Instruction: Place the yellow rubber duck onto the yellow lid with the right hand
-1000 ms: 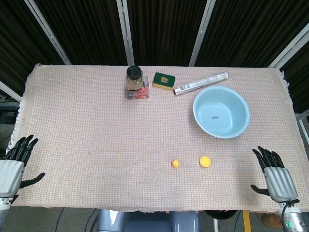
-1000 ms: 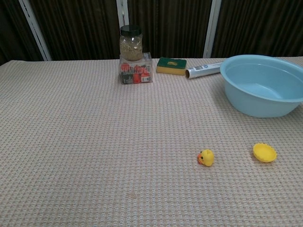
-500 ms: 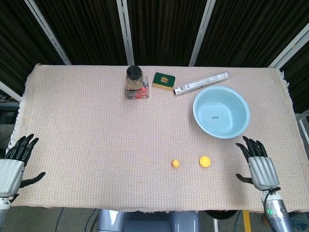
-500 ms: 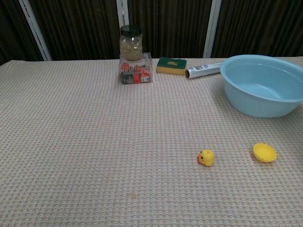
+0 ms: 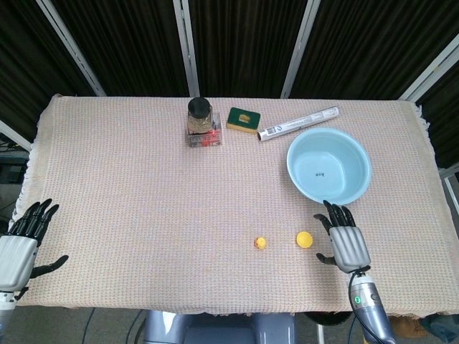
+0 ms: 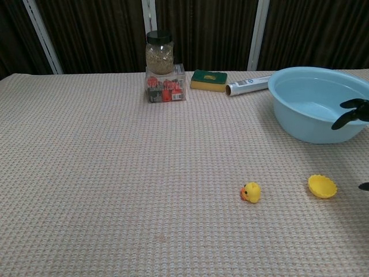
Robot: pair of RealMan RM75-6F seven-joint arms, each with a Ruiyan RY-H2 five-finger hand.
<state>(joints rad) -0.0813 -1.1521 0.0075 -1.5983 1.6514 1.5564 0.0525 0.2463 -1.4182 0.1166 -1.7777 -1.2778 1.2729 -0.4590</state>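
Duck: the yellow rubber duck (image 5: 261, 243) sits on the woven tablecloth (image 5: 143, 186) near the front edge, untouched by either hand.
Lid: the yellow lid (image 5: 305, 239) lies just to the right of the duck, apart from it, with nothing on it.
Progress: nothing of the task is done; the grasp, the lift, the short carry and the release onto the lid are all left.
Right hand: the right hand (image 5: 345, 242) hovers just right of the lid, fingers spread and pointing toward the blue basin (image 5: 329, 168); it holds nothing and touches neither lid nor duck. In the chest view only its dark fingertips (image 6: 347, 113) show at the frame edge.
Left hand: the left hand (image 5: 21, 240) hovers at the near left table corner, fingers apart, empty.
Judgement: the hand must pass over the lid to reach the duck; knocking the lid aside is the risk.
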